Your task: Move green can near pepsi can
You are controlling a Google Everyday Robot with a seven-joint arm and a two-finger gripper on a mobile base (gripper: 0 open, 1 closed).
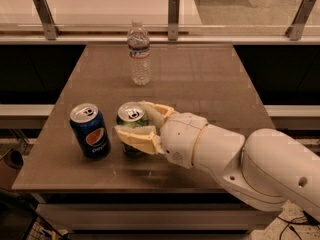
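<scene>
The green can (131, 120) stands upright on the brown table (200, 94), near its front left. My gripper (133, 121) reaches in from the right, and its cream fingers (136, 138) are opening around the green can's body. The pepsi can (90, 130) stands upright just left of the green can, with a small gap between them. Only the green can's silver top and a strip of its side show past the fingers.
A clear plastic water bottle (138, 53) stands upright at the back middle of the table. A railing with metal posts (173, 10) runs behind the table. My white arm (250, 164) covers the table's front right. The table's front edge is close to both cans.
</scene>
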